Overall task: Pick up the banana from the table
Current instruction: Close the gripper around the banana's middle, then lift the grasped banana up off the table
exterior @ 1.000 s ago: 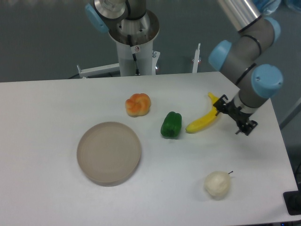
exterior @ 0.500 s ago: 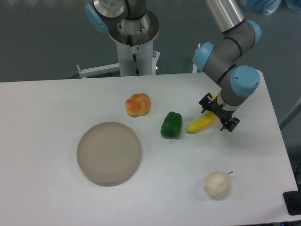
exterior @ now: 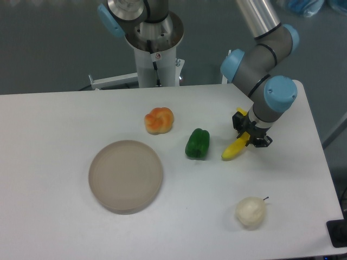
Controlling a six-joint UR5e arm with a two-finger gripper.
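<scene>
Jaws closing on the banana [exterior: 235, 150] near its middle; gripper [exterior: 250, 132] now gripping it, where half a second ago the jaws were standing open astride it. Banana is tilting steeper, lower tip dipping toward the tabletop [exterior: 65, 119], just right of the green pepper [exterior: 197, 143]. Whether it is lifting clear, cannot tell. Grasp looking made; lift is coming next.

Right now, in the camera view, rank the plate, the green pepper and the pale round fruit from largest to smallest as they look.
1. The plate, clearly largest.
2 and 3. The green pepper and the pale round fruit look about alike; the fruit sits nearer the camera, so no firm ranking.
</scene>
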